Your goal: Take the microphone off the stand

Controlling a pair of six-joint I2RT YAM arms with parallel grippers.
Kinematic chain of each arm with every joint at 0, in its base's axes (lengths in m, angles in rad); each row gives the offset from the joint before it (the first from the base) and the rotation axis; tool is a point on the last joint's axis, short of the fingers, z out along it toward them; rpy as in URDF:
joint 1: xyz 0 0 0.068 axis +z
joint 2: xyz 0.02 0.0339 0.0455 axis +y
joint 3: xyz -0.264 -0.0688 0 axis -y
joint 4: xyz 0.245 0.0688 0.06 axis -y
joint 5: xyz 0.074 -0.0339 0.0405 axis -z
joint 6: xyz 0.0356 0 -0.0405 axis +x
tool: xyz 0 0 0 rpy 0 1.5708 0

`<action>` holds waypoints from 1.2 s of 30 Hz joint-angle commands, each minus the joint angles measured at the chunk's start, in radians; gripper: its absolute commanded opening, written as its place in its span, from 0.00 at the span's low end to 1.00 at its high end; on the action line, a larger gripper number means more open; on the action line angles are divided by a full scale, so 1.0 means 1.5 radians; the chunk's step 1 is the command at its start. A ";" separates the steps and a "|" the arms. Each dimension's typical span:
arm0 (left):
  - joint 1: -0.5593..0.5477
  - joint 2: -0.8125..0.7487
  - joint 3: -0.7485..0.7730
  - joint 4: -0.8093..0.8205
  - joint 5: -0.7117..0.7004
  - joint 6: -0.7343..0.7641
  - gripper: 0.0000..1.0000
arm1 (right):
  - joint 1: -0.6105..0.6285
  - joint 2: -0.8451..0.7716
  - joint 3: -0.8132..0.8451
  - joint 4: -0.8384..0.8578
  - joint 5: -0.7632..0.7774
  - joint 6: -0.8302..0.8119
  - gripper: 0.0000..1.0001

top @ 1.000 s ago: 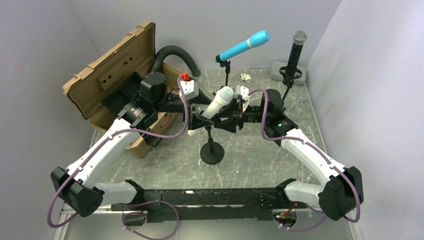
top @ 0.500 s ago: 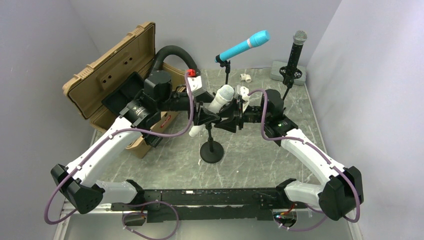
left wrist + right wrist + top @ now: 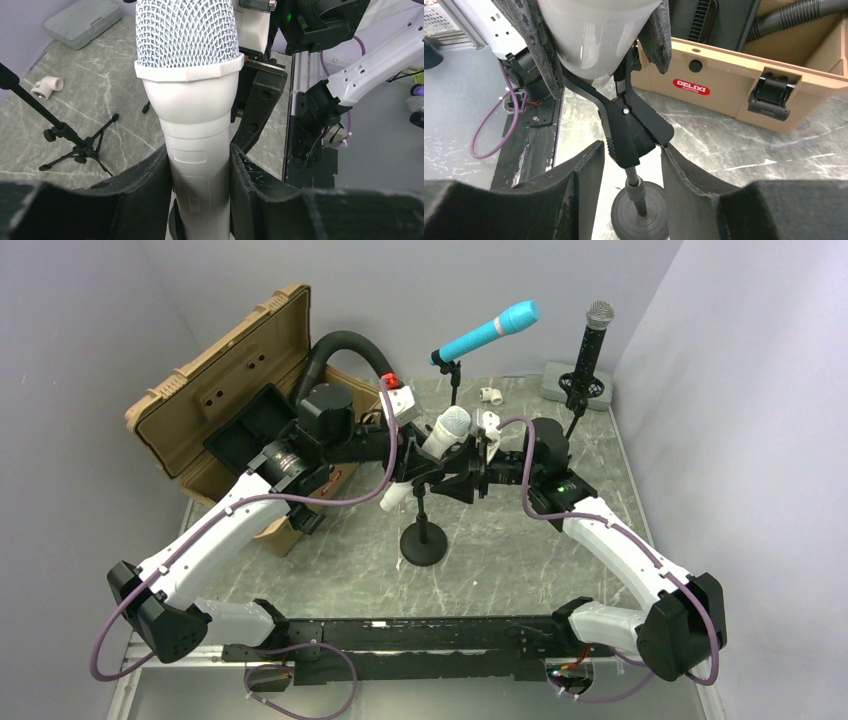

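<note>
The left gripper (image 3: 200, 172) had its jaws clamped on the white microphone (image 3: 192, 107). One pad pressed against each side of the body just under the mesh head, which rose clear above them.

Facing those jaws from the other side, the right gripper (image 3: 631, 160) held its jaws to either side of the black clip (image 3: 629, 132) on the stand (image 3: 638, 200). The pads lay very close to the clip on both sides, but I could not tell whether they pinched it or stood just apart from it. The clip's prongs ran up from between the right jaws to the underside of the microphone. I could not make out whether the microphone sat in them. Below the right jaws the stand's pole dropped to its round base on the marbled surface (image 3: 520, 540).

Beyond the right jaws stood a tan case (image 3: 744, 75), open, with a black hose (image 3: 809, 15) lying in it. Beyond the left jaws and off to one side were a thin tripod stand (image 3: 75, 145), a white pipe elbow (image 3: 46, 86) and a grey box (image 3: 82, 22). From above, a blue microphone (image 3: 490, 330) and a black microphone (image 3: 592, 340) each sat on its own stand, well behind both sets of jaws.
</note>
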 commanded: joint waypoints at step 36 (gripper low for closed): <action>0.005 0.013 0.051 -0.071 0.226 0.166 0.00 | -0.011 -0.016 0.013 0.012 -0.098 -0.004 0.73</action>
